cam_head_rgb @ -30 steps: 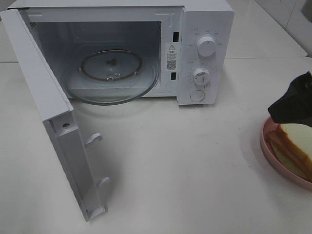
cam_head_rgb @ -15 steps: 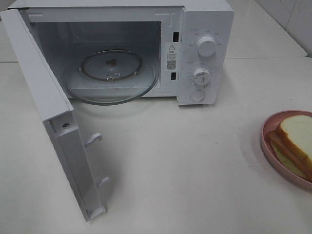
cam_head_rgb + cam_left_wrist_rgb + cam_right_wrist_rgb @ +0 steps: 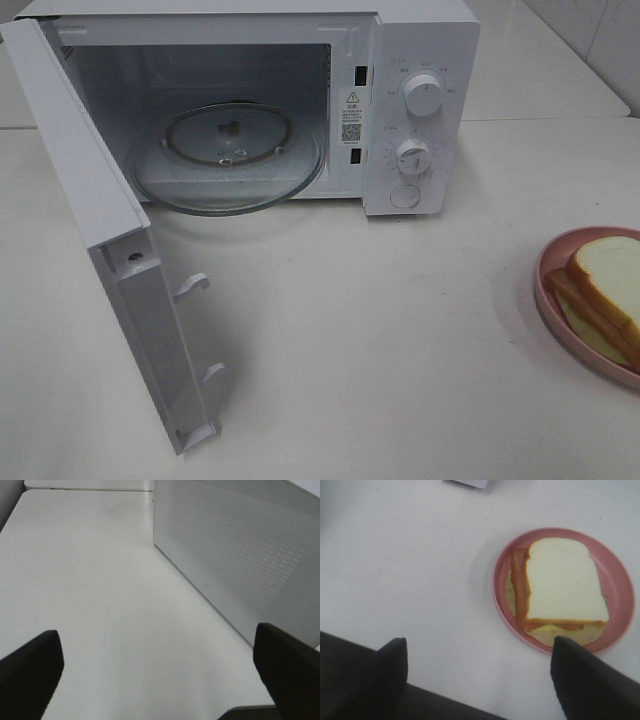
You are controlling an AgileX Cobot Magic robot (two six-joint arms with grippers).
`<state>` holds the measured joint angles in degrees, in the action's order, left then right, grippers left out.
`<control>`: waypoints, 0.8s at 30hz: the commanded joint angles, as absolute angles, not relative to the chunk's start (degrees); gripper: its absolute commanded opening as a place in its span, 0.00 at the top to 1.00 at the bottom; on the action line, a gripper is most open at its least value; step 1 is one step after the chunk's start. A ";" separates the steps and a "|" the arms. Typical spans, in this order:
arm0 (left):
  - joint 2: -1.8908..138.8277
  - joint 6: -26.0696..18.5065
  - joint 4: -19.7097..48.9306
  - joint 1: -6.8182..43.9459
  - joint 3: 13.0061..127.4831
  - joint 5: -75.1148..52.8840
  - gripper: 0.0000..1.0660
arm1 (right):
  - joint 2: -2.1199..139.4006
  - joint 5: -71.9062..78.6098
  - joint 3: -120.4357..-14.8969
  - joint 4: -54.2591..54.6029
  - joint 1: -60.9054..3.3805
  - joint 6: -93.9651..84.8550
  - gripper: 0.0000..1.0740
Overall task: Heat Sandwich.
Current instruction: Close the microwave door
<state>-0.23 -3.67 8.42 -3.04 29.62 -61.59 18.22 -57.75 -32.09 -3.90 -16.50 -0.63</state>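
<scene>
The sandwich (image 3: pixel 610 275) lies on a round pink plate (image 3: pixel 541 290) at the table's right edge, white bread on top with a tan crust and pinkish filling showing. In the right wrist view the sandwich (image 3: pixel 565 582) sits on the plate (image 3: pixel 621 582) just beyond my right gripper (image 3: pixel 480 680), which is open and holds nothing; one fingertip (image 3: pixel 587 677) hangs near the plate's rim. My left gripper (image 3: pixel 160 677) is open over bare table beside the outer face of the microwave door (image 3: pixel 240 555). Neither gripper shows in the exterior high view.
A white microwave (image 3: pixel 420 100) stands at the back of the table. Its door (image 3: pixel 100 230) is swung wide open toward the front left. A glass turntable (image 3: pixel 230 160) sits inside the cavity with nothing on it.
One second ago my right gripper hung over the plate at the right edge of the exterior high view. It has since pulled back out of that view. The sandwich has not moved.
</scene>
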 commanded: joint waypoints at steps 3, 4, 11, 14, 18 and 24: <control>-0.74 -3.50 8.42 -3.15 29.45 -61.31 0.08 | 13.81 -59.59 -31.57 -3.95 -12.66 0.00 0.29; -0.74 -3.50 8.42 -3.15 29.45 -61.31 0.08 | 12.95 -59.76 -31.57 -3.95 -12.20 0.00 0.29; -0.74 -3.50 8.42 -3.15 29.45 -61.31 0.08 | 8.19 -59.93 -31.51 -3.90 -9.11 0.00 0.29; -0.74 -3.50 8.42 -3.15 29.45 -61.31 0.08 | 6.13 -59.24 -30.19 -3.78 -7.62 0.00 0.29; -0.74 -3.50 8.42 -3.15 29.45 -61.31 0.08 | 3.32 -56.89 -28.42 -3.38 -6.30 0.46 0.29; -0.74 -3.50 8.42 -3.15 29.45 -61.31 0.08 | -1.72 -56.89 -28.48 -3.44 -3.95 0.97 0.29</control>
